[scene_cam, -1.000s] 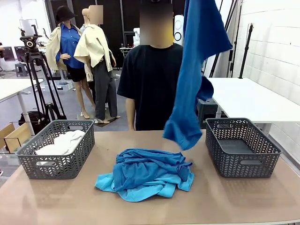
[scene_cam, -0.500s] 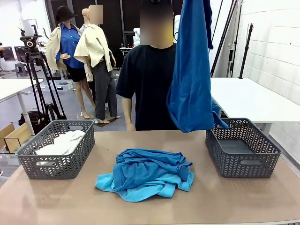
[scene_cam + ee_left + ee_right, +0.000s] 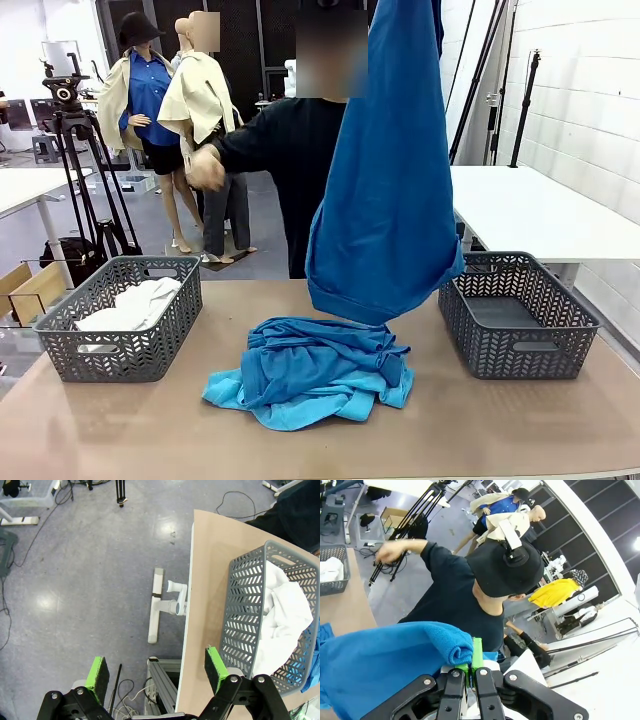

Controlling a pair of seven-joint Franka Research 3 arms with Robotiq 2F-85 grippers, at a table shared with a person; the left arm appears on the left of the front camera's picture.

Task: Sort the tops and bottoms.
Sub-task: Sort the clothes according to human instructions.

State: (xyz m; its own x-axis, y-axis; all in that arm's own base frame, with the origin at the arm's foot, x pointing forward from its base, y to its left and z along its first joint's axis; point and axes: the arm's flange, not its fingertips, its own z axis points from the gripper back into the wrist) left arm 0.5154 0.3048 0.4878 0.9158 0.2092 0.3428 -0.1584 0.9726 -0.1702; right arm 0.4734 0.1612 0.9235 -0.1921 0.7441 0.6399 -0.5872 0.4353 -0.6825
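A royal-blue top hangs from above the table's middle-right, its hem just over the heap. My right gripper is shut on a fold of that blue cloth. A heap of royal-blue and sky-blue tops lies mid-table. A white top lies in the left grey basket. My left gripper stands open over the floor beside the table's left end, near that basket and the white top. Bottoms cannot be told apart in the heap.
An empty grey basket stands at the right. A person in black stands at the far side, one hand raised out to the left. A tripod and a white table stand beyond.
The hanging blue top has swung left and spread wider over the heap. The person has leaned and raised an arm out to the left.
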